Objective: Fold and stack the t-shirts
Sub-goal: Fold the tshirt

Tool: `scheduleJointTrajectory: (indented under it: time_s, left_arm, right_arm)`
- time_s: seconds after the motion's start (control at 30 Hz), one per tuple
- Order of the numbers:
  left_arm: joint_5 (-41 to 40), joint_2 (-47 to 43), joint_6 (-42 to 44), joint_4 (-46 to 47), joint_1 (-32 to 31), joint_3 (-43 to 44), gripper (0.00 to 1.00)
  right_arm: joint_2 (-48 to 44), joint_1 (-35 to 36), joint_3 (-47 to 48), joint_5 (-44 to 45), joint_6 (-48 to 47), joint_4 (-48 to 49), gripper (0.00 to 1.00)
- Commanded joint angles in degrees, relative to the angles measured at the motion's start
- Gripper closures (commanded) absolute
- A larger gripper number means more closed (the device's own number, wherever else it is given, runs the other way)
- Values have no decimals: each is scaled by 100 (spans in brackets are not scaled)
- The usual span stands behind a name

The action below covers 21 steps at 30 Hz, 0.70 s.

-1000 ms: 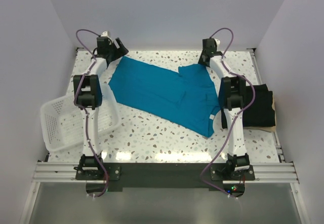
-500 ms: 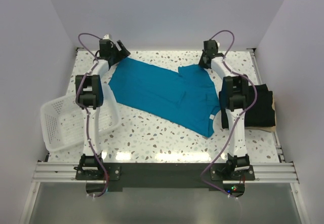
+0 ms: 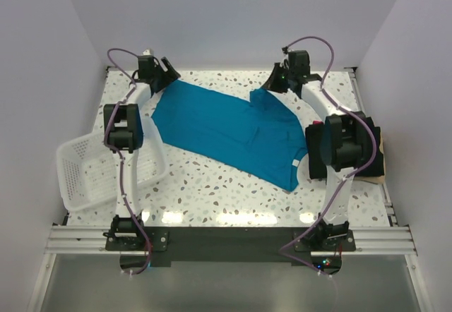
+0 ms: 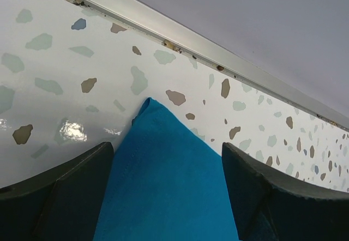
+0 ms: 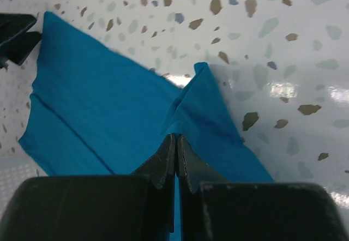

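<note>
Your right arm reaches the far right sleeve of the teal t-shirt [image 3: 219, 125] on the worktop [image 3: 212, 185]. The right claw [image 5: 175, 143] is clamped on that sleeve and raised; a second ago it sat lower, unclamped. The left claw [image 4: 166, 159] gapes wide astride the shirt's far left corner.

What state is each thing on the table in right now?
teal t-shirt: spread out unfolded, one far corner pinched.
black t-shirt: folded, at the right edge.
basket: nothing seen inside.
left end effector: open, astride a teal t-shirt corner.
right end effector: shut on teal t-shirt.
</note>
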Motion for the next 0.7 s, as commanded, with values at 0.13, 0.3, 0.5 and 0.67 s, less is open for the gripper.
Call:
scheduleJointTrajectory:
  time_s: [0.13,0.3,0.5,0.67]
  left_arm:
    - [-88,-327,-256,-390,-7,-77,16]
    - [35,-353,-414,-391,1,-156,16]
    - [88,-371,-476,-373,-7,-200,16]
    - [88,-379,-511,-364,-7,-235,16]
  right_arm:
    - [-1110,362,-688,-1510,-363,-183,100]
    - [-1454,564,-952,-1915,-635,-631,100]
    - [-1955,731,-1400,-2206,-802,-957,100]
    - [-2403,767,-1858,-2206,-802,-1071,100]
